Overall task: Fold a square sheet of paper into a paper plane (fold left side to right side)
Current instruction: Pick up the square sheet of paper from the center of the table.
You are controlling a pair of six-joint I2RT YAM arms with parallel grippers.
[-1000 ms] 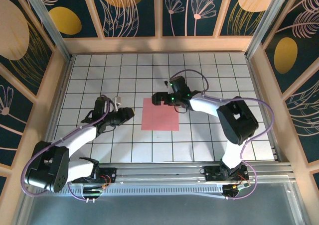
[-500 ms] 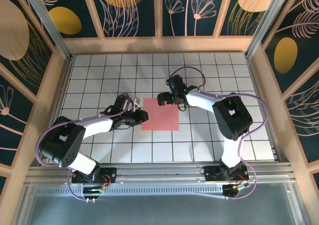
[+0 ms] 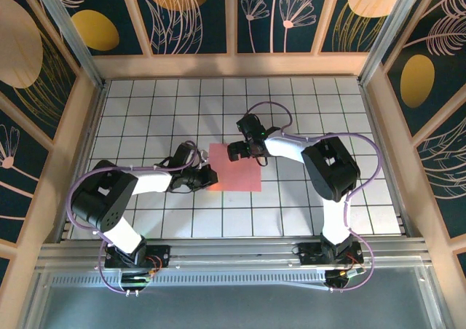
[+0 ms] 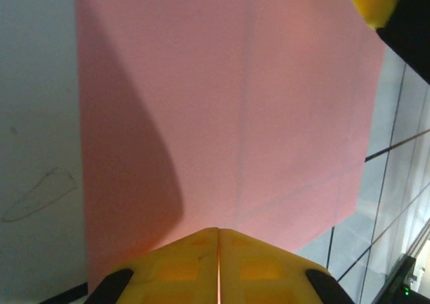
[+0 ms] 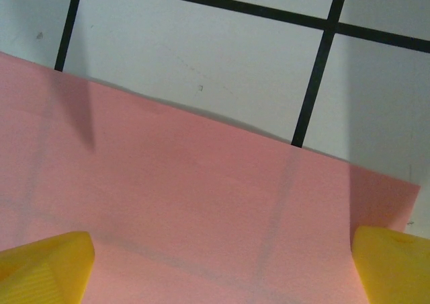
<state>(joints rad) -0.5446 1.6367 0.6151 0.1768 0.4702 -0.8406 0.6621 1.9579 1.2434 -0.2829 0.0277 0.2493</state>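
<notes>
The left claw [image 4: 218,240] has its two yellow fingers pressed together, with only a thin seam between them. Their tips sit at the near-left edge of the square sheet of paper [image 4: 235,116], which spreads out flat ahead of them. That edge runs in behind the tips, so I cannot tell whether it is pinched or merely touched.

The right claw [image 5: 222,240] stands wide apart and grips nothing. Both its fingers hang over the sheet [image 5: 188,210] just inside the far edge, and the one on the right of the wrist view is beside a corner. Whether they touch the paper cannot be told.

From above, the sheet [image 3: 237,170] lies between the two claws on the white tiled table [image 3: 145,111]. The left claw [image 3: 207,176] is at its left edge and the right claw [image 3: 237,152] over its far edge.

Count: one pink-red sheet, unfolded, with the table's dark grid lines showing faintly through it, and two claws, one on each of the two arms.
</notes>
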